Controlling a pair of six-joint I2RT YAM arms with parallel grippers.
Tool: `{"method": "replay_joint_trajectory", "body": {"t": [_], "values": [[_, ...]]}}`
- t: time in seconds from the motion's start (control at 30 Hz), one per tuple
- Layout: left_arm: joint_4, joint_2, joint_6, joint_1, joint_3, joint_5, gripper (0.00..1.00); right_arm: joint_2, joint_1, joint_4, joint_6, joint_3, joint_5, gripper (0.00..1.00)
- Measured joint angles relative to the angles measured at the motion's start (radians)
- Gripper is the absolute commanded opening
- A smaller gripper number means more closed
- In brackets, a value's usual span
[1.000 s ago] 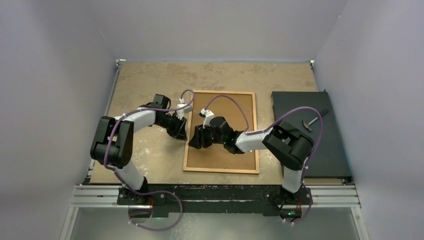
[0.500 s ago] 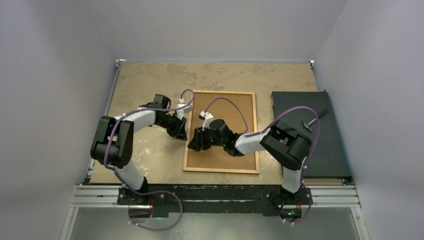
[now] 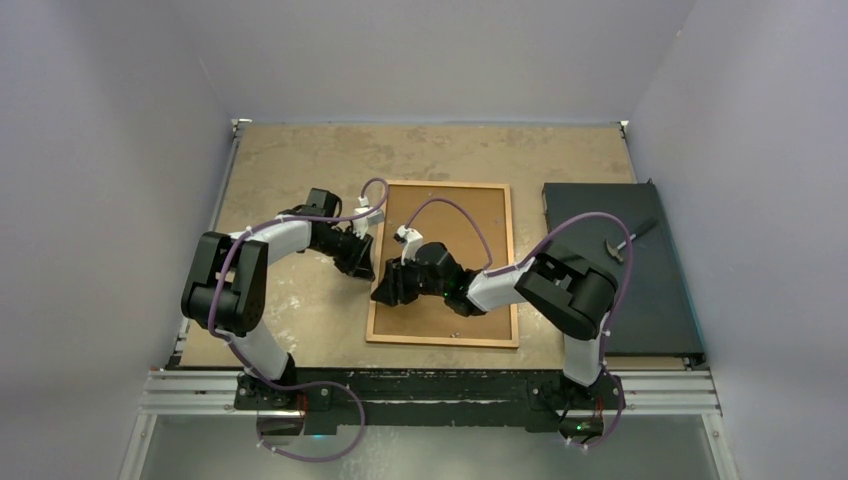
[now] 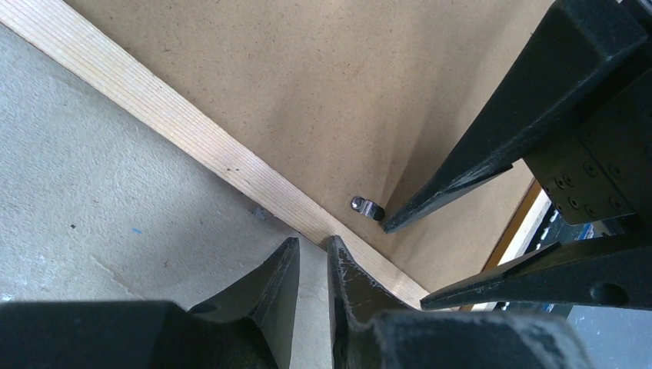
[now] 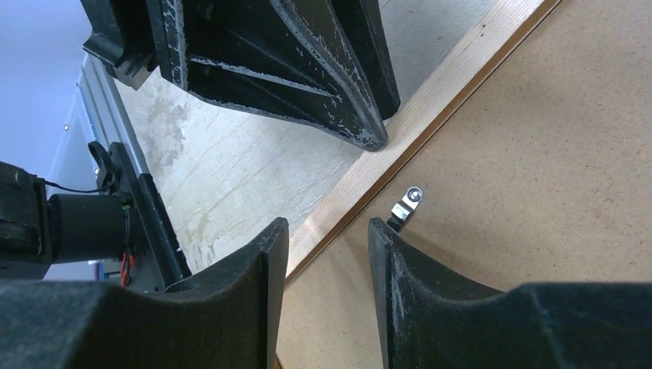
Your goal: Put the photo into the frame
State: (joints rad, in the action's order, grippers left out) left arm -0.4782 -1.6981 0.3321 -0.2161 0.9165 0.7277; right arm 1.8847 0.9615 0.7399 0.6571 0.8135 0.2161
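Observation:
The frame (image 3: 443, 341) lies flat on the table with a brown backing board (image 3: 470, 215) filling it. The photo is hidden or out of view. My left gripper (image 3: 368, 272) rests outside the frame's left rail (image 4: 177, 127), its tips (image 4: 314, 246) against the rail's outer edge, open by a narrow gap with only table showing between them. My right gripper (image 3: 382, 290) reaches in from the right over the board and is open (image 5: 327, 227). It straddles the same rail's inner edge, one fingertip beside a small metal clip (image 5: 407, 204). That clip (image 4: 367, 207) also shows in the left wrist view.
A black rectangular slab (image 3: 640, 290) lies at the table's right side with a small hammer-like tool (image 3: 615, 246) on it. Pale walls close in on three sides. The two grippers stand very close together across the rail.
My right gripper has moved only slightly left, already at the frame's left rail. The left jaws have narrowed a little; the left arm has hardly moved.

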Motion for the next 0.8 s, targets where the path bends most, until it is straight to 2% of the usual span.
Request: {"method": "replay_joint_trajectory", "body": {"t": [0.23, 0.4, 0.8], "values": [[-0.002, 0.003, 0.0, -0.001, 0.0, 0.0, 0.18, -0.055, 0.001, -0.018, 0.014, -0.043, 0.008, 0.59], [-0.001, 0.004, 0.0, -0.002, 0.0, -0.003, 0.19, -0.132, -0.002, -0.045, 0.015, -0.081, 0.001, 0.61], [0.0, 0.002, 0.0, -0.002, 0.0, -0.009, 0.16, -0.068, -0.006, -0.031, 0.015, -0.051, -0.006, 0.6]]}}
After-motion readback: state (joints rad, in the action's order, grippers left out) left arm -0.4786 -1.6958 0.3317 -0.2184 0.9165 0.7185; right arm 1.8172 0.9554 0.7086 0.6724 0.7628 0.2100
